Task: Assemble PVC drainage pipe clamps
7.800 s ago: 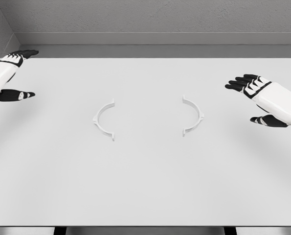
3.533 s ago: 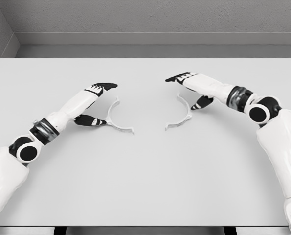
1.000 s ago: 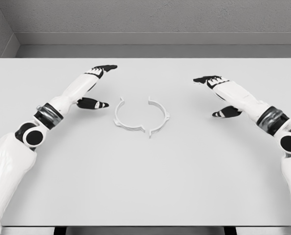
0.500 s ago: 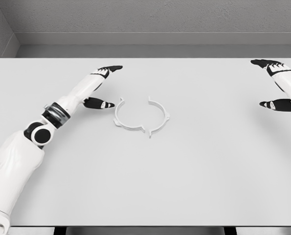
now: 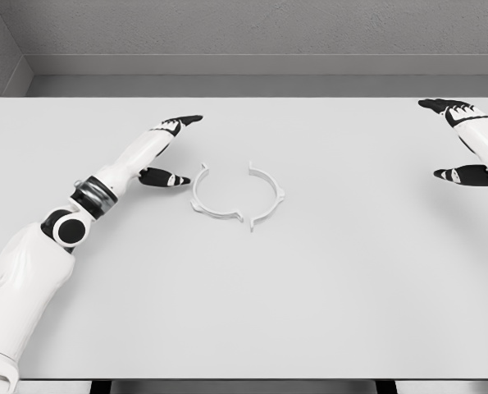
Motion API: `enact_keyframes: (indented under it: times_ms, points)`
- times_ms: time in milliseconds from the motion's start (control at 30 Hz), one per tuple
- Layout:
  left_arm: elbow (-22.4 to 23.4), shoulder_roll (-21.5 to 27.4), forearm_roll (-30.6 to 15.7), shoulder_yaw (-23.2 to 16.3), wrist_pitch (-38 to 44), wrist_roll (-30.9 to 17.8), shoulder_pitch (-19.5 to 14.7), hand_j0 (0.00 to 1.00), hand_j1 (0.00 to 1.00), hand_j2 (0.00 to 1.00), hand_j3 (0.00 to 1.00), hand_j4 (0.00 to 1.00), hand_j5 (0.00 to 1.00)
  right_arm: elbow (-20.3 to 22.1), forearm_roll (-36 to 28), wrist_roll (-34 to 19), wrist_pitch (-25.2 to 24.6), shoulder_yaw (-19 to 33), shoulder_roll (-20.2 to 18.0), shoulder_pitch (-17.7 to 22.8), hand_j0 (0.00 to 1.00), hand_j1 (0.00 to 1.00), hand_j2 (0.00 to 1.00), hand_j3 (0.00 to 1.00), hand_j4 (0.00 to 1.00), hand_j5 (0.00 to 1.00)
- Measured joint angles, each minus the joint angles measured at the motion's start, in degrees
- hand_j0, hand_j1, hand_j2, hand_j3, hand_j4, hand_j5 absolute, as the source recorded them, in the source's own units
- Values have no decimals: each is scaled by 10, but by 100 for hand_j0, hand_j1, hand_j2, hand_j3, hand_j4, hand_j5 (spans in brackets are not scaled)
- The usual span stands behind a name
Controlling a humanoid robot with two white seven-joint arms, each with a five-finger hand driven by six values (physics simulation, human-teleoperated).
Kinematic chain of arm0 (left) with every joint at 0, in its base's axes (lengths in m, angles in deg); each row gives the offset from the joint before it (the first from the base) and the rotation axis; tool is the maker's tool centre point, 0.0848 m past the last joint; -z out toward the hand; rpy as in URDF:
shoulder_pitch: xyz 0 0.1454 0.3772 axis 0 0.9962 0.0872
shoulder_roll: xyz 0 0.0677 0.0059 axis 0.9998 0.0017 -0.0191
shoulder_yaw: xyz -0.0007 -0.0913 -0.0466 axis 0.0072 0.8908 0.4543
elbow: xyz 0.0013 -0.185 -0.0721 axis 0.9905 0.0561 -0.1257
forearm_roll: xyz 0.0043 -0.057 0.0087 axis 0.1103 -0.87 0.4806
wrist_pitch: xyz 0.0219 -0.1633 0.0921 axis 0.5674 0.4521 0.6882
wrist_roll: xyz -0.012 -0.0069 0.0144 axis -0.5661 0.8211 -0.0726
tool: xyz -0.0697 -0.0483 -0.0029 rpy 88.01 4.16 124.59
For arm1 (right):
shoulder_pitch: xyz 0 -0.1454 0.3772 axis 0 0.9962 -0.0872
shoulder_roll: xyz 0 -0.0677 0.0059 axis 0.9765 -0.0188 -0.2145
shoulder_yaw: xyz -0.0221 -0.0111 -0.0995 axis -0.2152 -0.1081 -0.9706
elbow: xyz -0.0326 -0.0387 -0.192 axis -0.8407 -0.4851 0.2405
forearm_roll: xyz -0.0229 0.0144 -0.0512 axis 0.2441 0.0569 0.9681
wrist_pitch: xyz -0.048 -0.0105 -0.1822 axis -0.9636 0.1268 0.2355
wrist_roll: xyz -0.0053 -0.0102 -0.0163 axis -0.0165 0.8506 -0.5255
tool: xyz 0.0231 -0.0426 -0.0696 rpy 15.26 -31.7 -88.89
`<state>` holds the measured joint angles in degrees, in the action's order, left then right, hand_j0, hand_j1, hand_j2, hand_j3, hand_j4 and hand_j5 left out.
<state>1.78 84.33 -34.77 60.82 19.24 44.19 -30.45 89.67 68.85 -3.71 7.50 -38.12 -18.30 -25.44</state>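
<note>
A: What is closest to us?

B: The bare front of the white table [image 5: 244, 320]. The left arm comes in at 8 o'clock and reaches up toward the middle.

A: And what is in the middle?

B: The two clamp halves. The left half [image 5: 207, 197] and the right half [image 5: 266, 197] curve toward each other like a ring. They nearly touch at the bottom, at 6 o'clock. At the top, at 12 o'clock, there is a gap.

A: What is the left hand doing?

B: The left hand [image 5: 163, 152] sits just beside the left half, at its 10 o'clock. Its fingers are spread apart and it holds nothing.

A: And the other hand?

B: The right hand [image 5: 465, 144] is far off at 2 o'clock, near the table's edge. Its fingers are spread too, and empty.

A: Is the job done?

B: I think nearly. The ring still needs its gaps pushed shut. That push must be gentle and straight, or the halves could slide apart.
</note>
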Motion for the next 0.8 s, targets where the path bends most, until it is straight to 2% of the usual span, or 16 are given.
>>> enact_keyframes:
  times_ms: [233,400,567,800]
  points:
    - [2,-9,1,-1,0,0,1,100,100,100,100,100,100,-1,1,0,0,-3,0,1,100,100,100,100,100,100]
    - [2,-13,1,-2,0,0,3,100,100,100,100,100,100,3,-6,0,0,-10,2,-13,100,100,100,100,100,100]
    - [-1,-21,6,-2,0,0,6,100,100,100,100,100,100,27,-14,0,0,-11,1,-4,100,100,100,100,100,100]
    - [-5,-29,9,-3,0,0,7,100,100,100,100,100,100,34,-15,0,0,-12,0,-4,100,100,100,100,100,100]
